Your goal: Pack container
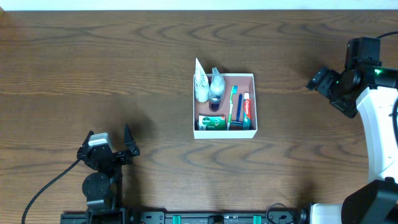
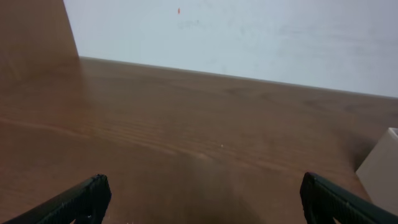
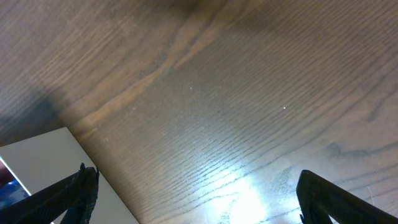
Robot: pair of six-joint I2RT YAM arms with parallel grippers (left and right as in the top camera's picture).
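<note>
Overhead looks straight down on the whole table (image 1: 93, 74); both close wrist views catch the container (image 2: 380, 167).

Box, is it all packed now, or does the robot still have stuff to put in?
It looks packed. The box holds a toothbrush, toothpaste, a green soap carton and two pale pouches. Nothing is in hand: the left gripper and right gripper are open, empty and away from the box. I see nothing outside it left to pack.
</note>
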